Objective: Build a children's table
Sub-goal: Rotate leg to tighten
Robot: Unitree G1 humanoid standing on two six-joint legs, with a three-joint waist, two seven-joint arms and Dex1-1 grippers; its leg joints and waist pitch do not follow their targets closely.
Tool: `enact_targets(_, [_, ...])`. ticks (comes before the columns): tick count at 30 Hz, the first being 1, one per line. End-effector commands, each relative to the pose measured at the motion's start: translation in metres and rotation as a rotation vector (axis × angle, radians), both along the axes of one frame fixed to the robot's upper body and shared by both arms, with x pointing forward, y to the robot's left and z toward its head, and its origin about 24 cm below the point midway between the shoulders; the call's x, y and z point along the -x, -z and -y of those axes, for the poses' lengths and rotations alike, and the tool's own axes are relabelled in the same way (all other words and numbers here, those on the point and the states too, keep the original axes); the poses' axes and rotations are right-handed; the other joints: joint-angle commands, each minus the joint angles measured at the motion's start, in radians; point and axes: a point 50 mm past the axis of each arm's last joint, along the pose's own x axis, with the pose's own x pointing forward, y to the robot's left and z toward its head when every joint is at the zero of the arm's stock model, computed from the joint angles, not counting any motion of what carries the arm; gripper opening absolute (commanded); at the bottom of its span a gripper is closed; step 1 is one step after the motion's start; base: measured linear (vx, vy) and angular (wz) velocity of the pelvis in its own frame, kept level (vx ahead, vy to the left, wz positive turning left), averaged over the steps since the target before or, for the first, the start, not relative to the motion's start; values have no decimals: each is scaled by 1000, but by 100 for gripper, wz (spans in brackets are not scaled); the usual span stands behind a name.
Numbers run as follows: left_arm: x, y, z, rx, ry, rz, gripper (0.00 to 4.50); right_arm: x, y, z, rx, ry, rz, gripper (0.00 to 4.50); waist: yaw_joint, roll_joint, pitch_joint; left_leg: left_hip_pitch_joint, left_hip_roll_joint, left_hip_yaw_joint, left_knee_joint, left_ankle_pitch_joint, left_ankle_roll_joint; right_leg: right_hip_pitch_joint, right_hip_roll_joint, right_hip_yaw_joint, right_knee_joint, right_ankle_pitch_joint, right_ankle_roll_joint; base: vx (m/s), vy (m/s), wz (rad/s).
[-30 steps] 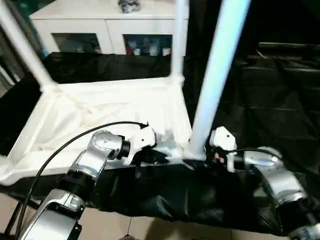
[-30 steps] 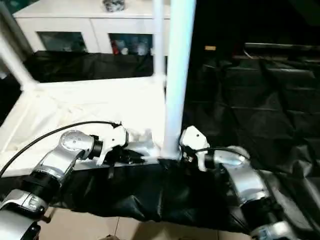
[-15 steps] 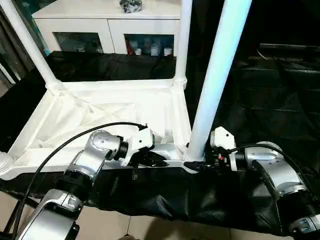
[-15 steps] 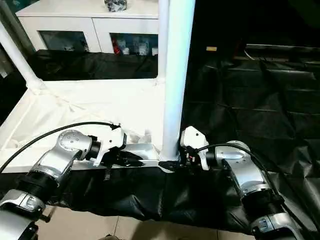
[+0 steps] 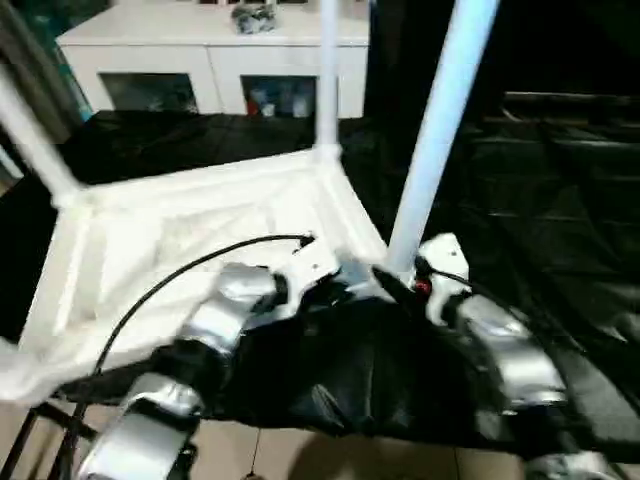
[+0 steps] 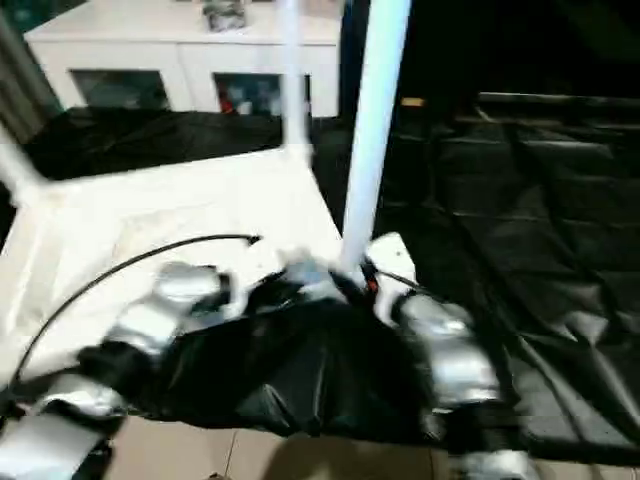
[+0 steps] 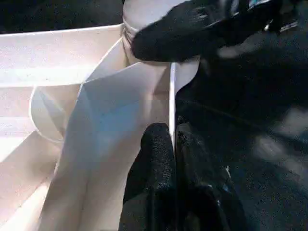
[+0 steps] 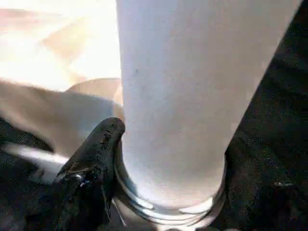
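Black-draped table (image 5: 560, 200) carries inverted top (image 5: 190, 230), three legs seated, fourth unclear; left gripper (image 7: 171, 144) pinched on its near rim, right gripper (image 8: 159, 159) clamps near-right leg (image 5: 435, 130) base.

White plastic rectangular table top (image 5: 190, 225), ribbed underside showing, plain white throughout. Long white tubular legs (image 5: 440, 130) unpatterned, nearest one tinted pale blue. Black-draped large table (image 6: 520, 200) glossy black, creased. White cabinet with glass doors (image 5: 215, 60) noted white, mixed red and blue items behind the panes. Silver forearms (image 5: 225, 310) with black cable (image 5: 170, 280). Black left gripper (image 7: 174, 144) fingers; black right gripper (image 8: 103, 144) finger. Floor (image 5: 330, 455) beige tile.
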Motion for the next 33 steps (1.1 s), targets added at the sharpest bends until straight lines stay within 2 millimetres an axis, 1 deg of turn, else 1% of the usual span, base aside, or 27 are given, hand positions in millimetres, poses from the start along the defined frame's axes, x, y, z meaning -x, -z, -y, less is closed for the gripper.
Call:
enact_targets(1, [4, 1, 28, 35, 7, 13, 0, 3, 6, -32, -23, -63, -27, 272, -6, -19, -38, 7, 49, -28, -87, -309, 17, 25, -84, 42, -104, -484, -149, 0, 0, 0])
enact_targets(2, [4, 1, 28, 34, 9, 14, 0, 3, 5, -33, -30, -62, -26, 272, -6, -18, -40, 7, 50, -28, -88, -308, 16, 25, -85, 43, -104, -479, -147, 0, 0, 0])
enact_targets(3, [5, 0, 32, 35, 26, 13, 0, 3, -1, -38, -78, -69, -16, 307, -6, -15, -42, 3, 51, -28, -89, -295, 20, 28, -84, 45, -102, -445, -149, 0, 0, 0])
enact_targets(4, [4, -1, 31, 37, 31, 11, 0, 4, -3, -38, -93, -89, -16, 307, -5, -15, -44, 3, 51, -28, -89, -285, 25, 30, -84, 46, -98, -408, -158, 0, 0, 0])
enact_targets(5, [4, -1, 30, 39, 32, 10, 0, 5, -4, -38, -98, -101, -16, 344, -4, -17, -44, 1, 51, -27, -89, -275, 28, 32, -83, 47, -96, -386, -163, 0, 0, 0])
enact_targets(6, [4, -2, 27, 39, 46, 10, 0, 5, -5, -34, -95, -119, -17, 347, -2, -16, -46, 0, 51, -26, -88, -256, 35, 33, -84, 48, -92, -344, -177, 0, 0, 0])
enact_targets(7, [4, -3, 24, 39, 58, 11, 0, 6, -6, -31, -78, -141, -11, 351, -1, -16, -45, -1, 51, -24, -87, -249, 42, 35, -84, 48, -90, -325, -188, 0, 0, 0])
enact_targets(8, [4, -4, 23, 41, 65, 11, 0, 7, -6, -29, -72, -149, -9, 362, 0, -17, -45, -2, 51, -24, -87, -246, 45, 36, -85, 48, -90, -322, -191, 0, 0, 0])
enact_targets(9, [5, -6, 18, 56, 104, 13, 0, 8, -7, -23, -40, -194, 2, 377, 1, -19, -46, -3, 51, -24, -85, -235, 49, 40, -85, 47, -89, -311, -194, 0, 0, 0])
enact_targets(10, [5, -6, 18, 56, 104, 13, 0, 8, -7, -23, -40, -194, 2, 388, 3, -19, -47, -3, 51, -23, -84, -227, 53, 41, -86, 48, -88, -303, -196, 0, 0, 0])
enact_targets(13, [8, -9, 1, 68, 175, -8, 0, 10, -10, 1, 26, -319, 10, 388, 8, -21, -50, -6, 52, -21, -79, -188, 75, 46, -88, 46, -83, -264, -211, 0, 0, 0])
enact_targets(14, [8, -9, -2, 64, 179, -12, 0, 11, -11, 5, 38, -350, 9, 388, 7, -19, -50, -9, 52, -20, -78, -172, 85, 44, -86, 47, -81, -241, -219, 0, 0, 0])
enact_targets(15, [9, -9, -8, 57, 192, -26, 0, 13, -12, 11, 45, -408, 5, 388, 11, -19, -53, -7, 54, -20, -76, -157, 90, 48, -86, 45, -78, -218, -225, 0, 0, 0])
enact_targets(16, [9, -9, -12, 53, 202, -35, 0, 15, -14, 15, 49, -446, 1, 388, 10, -18, -54, -9, 53, -18, -73, -146, 98, 46, -87, 46, -75, -198, -232, 0, 0, 0])
enact_targets(17, [9, -9, -12, 52, 203, -36, 0, 15, -14, 15, 49, -451, 0, 388, 12, -18, -56, -9, 53, -18, -71, -134, 103, 48, -87, 46, -72, -173, -239, 0, 0, 0])
enact_targets(18, [11, -10, -18, 58, 234, -47, 0, 17, -17, 21, 52, -517, -9, 388, 13, -17, -55, -13, 55, -18, -72, -121, 113, 49, -84, 43, -67, -138, -253, 0, 0, 0])
enact_targets(19, [11, -10, -19, 60, 240, -50, 0, 17, -17, 22, 52, -529, -11, 388, 15, -18, -58, -15, 56, -18, -69, -111, 123, 48, -83, 40, -63, -113, -260, 0, 0, 0])
enact_targets(20, [13, -11, -23, 67, 265, -61, 0, 19, -19, 25, 57, -579, -19, 388, 16, -21, -58, -16, 57, -17, -68, -105, 129, 49, -83, 39, -62, -107, -262, 0, 0, 0])
enact_targets(21, [14, -11, -25, 70, 280, -70, 0, 20, -20, 27, 59, -613, -26, 388, 19, -19, -58, -15, 58, -16, -67, -105, 137, 46, -83, 39, -61, -100, -268, 0, 0, 0])
enact_targets(23, [15, -12, -28, 68, 296, -84, 0, 21, -21, 28, 56, -656, -38, 388, 23, -19, -57, -14, 59, -15, -66, -110, 138, 44, -84, 39, -62, -114, -270, 0, 0, 0])
enact_targets(25, [17, -12, -32, 59, 323, -102, 0, 24, -22, 29, 60, -725, -61, 388, 26, -24, -57, -14, 60, -15, -66, -108, 137, 45, -85, 38, -60, -124, -268, 0, 0, 0])
enact_targets(26, [17, -12, -32, 59, 323, -102, 0, 24, -22, 29, 60, -725, -61, 388, 27, -23, -56, -14, 60, -15, -67, -110, 136, 44, -84, 38, -60, -129, -268, 0, 0, 0])
enact_targets(27, [18, -12, -34, 53, 341, -115, 0, 25, -22, 29, 64, -770, -75, 353, 28, -27, -55, -13, 60, -14, -67, -112, 135, 43, -84, 38, -62, -137, -266, 0, 0, 0])
enact_targets(29, [19, -13, -36, 49, 360, -125, 0, 25, -23, 29, 58, -796, -80, 348, 33, -25, -56, -11, 61, -14, -66, -107, 132, 41, -85, 39, -60, -142, -265, 0, 0, 0])
enact_targets(31, [20, -13, -39, 42, 381, -138, 0, 25, -25, 28, 41, -826, -87, 319, 36, -25, -57, -11, 62, -14, -66, -99, 133, 41, -85, 39, -58, -133, -266, 0, 0, 0])
enact_targets(32, [20, -13, -39, 37, 389, -143, 0, 26, -25, 28, 39, -840, -91, 319, 36, -24, -57, -11, 62, -14, -66, -100, 133, 41, -85, 39, -58, -133, -266, 0, 0, 0])
enact_targets(33, [21, -13, -40, 34, 395, -147, 0, 27, -26, 28, 38, -851, -94, 300, 38, -25, -57, -11, 63, -14, -66, -93, 132, 41, -84, 39, -56, -118, -271, 0, 0, 0])
